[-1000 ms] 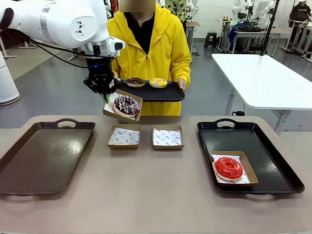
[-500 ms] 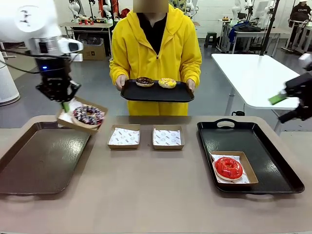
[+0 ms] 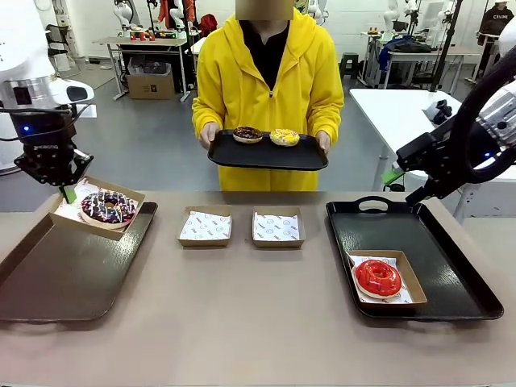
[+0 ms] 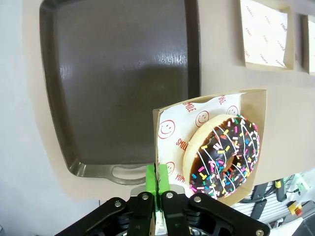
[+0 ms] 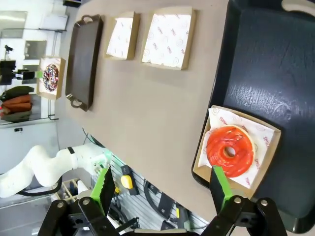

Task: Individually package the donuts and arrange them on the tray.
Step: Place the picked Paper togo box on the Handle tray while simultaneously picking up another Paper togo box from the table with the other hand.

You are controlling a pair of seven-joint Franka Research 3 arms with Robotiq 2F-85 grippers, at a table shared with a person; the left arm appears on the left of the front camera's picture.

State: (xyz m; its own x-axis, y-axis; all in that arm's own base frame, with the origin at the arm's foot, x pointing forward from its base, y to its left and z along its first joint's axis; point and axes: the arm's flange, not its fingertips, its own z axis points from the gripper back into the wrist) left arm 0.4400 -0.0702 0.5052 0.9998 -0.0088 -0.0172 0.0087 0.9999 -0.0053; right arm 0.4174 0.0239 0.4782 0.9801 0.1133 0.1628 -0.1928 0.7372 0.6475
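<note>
Two, the dark donut [image 3: 247,134] and the yellow donut [image 3: 284,136], ride the person's tray [image 3: 266,156] at 12 o'clock. At 9 o'clock the left gripper [image 3: 68,193] clenches the edge of the box [image 3: 135,200] carrying the sprinkled chocolate donut [image 3: 108,207], near the brown tray [image 3: 48,274]. The red donut [image 3: 377,277] sits boxed at 4 o'clock; the right gripper [image 3: 405,184] hangs released at 2 o'clock.

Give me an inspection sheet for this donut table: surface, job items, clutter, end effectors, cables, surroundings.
Surface: table carries a brown tray, a black tray and two empty boxes.
Job's things: red donut boxed on the black tray; sprinkled chocolate donut in a held box; two donuts on the person's tray.
Clutter: nothing seen.
End effectors: left end effector shut on that box's rim; right end effector open, empty.
Cables: black cable loops beside right arm.
Surroundings: white table behind.
</note>
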